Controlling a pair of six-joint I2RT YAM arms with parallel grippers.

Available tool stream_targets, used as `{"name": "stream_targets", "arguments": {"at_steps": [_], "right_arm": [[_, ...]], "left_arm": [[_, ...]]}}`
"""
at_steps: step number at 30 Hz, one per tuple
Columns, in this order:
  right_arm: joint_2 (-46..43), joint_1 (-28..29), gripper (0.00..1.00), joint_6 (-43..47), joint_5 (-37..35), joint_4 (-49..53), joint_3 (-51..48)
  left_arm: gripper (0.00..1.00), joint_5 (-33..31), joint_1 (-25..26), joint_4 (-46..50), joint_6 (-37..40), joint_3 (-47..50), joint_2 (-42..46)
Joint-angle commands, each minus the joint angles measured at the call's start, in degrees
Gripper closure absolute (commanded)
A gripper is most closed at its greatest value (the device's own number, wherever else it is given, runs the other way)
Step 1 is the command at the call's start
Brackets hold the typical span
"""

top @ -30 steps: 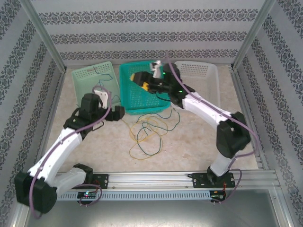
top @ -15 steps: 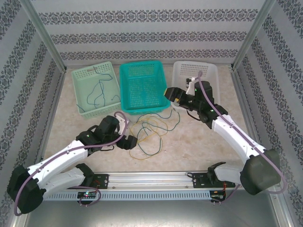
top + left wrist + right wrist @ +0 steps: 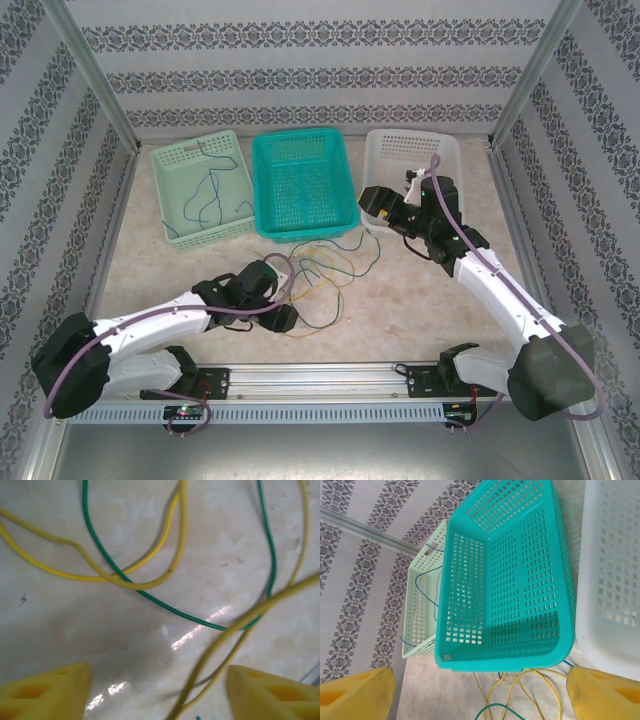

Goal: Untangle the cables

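The cables lie as a loose tangle (image 3: 320, 285) of yellow, green and blue strands on the table in front of the teal basket. My left gripper (image 3: 287, 310) is low over the tangle's left side. In the left wrist view the gripper (image 3: 155, 675) is open, with a raised yellow strand (image 3: 235, 627) crossing between its yellow fingers (image 3: 272, 692), nearer the right one. A green cable (image 3: 165, 607) and more yellow loops (image 3: 125, 582) lie on the table beyond. My right gripper (image 3: 368, 203) hangs open near the white basket's front left corner, with nothing between its fingers (image 3: 355, 695).
Three baskets stand in a row at the back: light green (image 3: 165, 165) with a blue cable (image 3: 210, 195) in it, teal (image 3: 262, 180) and white (image 3: 450, 150). Patterned walls enclose the table. The right wrist view looks over the teal basket (image 3: 505, 580) with yellow strands (image 3: 530, 690) below.
My left arm has swung from the light green basket down to the tangle. My right arm has moved from over the teal basket to the white basket's corner.
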State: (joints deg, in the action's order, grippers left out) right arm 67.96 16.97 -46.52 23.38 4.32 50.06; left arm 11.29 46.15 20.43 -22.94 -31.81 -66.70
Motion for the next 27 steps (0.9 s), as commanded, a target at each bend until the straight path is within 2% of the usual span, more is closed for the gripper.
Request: {"name": "stream_targets", "arguments": {"at_steps": [1, 4, 8, 13, 18, 27], "right_arm": [[-0.64, -0.41, 0.11, -0.42, 0.24, -0.59, -0.76], [-0.33, 0.09, 0.11, 1.98, 0.42, 1.91, -0.21], [0.05, 3.39, 0.11, 6.53, -4.23, 7.4, 0.35], [2.91, 7.46, 0.12, 7.48, -5.72, 7.34, -1.76], [6.15, 9.21, 0.13, 5.66, -5.84, 6.59, -3.29], [1.08, 8.62, 0.1, 4.4, -8.0, 4.88, -4.66]], "left_arm": [[0.57, -3.35, 0.75, -3.02, -2.19, 0.28, -0.62], [0.82, -5.37, 0.71, -3.46, -2.47, -0.6, 2.1], [0.9, -9.08, 0.69, 2.79, 0.71, -5.72, 7.07], [0.93, -9.48, 0.42, 9.77, 5.46, -13.64, 9.96], [0.94, -7.2, 0.09, 11.2, 5.57, -18.92, 9.4], [0.95, -2.91, -1.58, 9.02, 4.83, -25.49, 9.77]]}}
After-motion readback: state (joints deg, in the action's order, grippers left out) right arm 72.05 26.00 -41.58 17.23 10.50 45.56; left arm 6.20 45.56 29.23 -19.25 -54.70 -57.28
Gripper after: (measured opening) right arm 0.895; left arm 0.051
